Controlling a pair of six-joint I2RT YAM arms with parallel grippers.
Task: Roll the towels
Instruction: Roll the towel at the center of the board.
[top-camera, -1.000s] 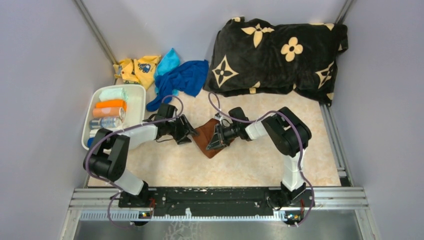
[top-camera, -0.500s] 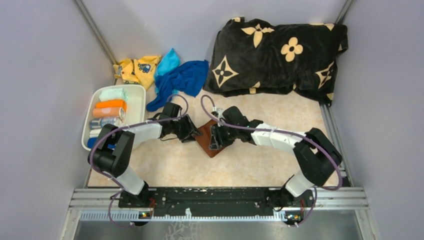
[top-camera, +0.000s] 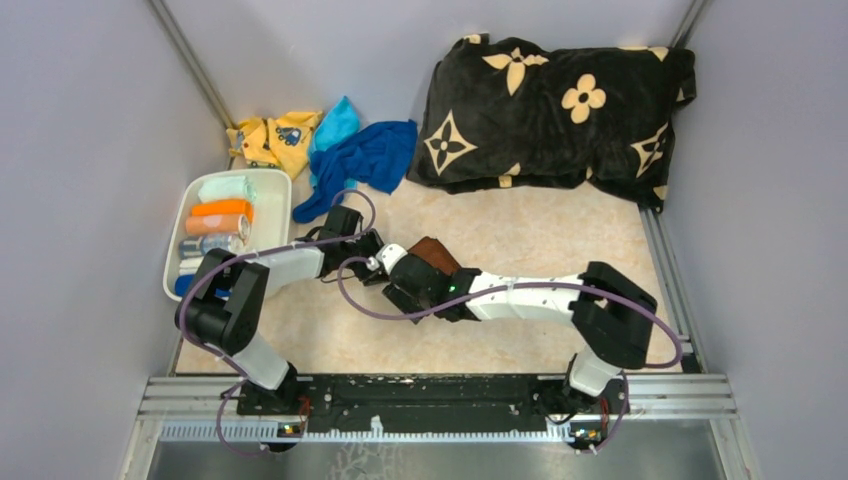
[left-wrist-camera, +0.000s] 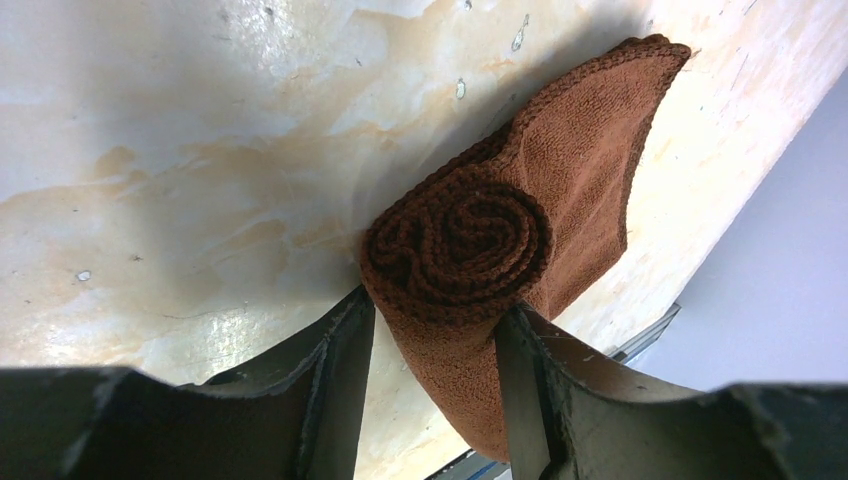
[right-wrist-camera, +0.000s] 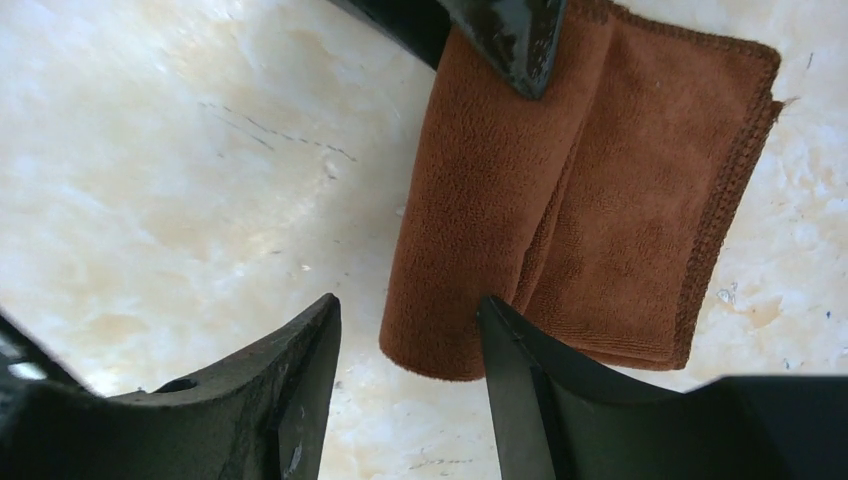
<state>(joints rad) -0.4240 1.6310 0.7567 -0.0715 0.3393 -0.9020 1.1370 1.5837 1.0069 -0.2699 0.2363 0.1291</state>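
Near the centre of the surface (top-camera: 520, 225), the brown towel (top-camera: 432, 250) lies partly rolled. The left fingers (left-wrist-camera: 335, 380) press against both sides of the roll's end, gripping it. The right fingers (right-wrist-camera: 300, 390) stand apart at the opposite end, holding nothing. The blue towel (top-camera: 365, 160) and cyan towel (top-camera: 338, 122) lie crumpled toward the upper left.

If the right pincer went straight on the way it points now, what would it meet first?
Most likely the brown towel: its rolled end lies just ahead of the right pincer, about in line with the gap between its open jaws. Depth is unclear, so it might pass just above.
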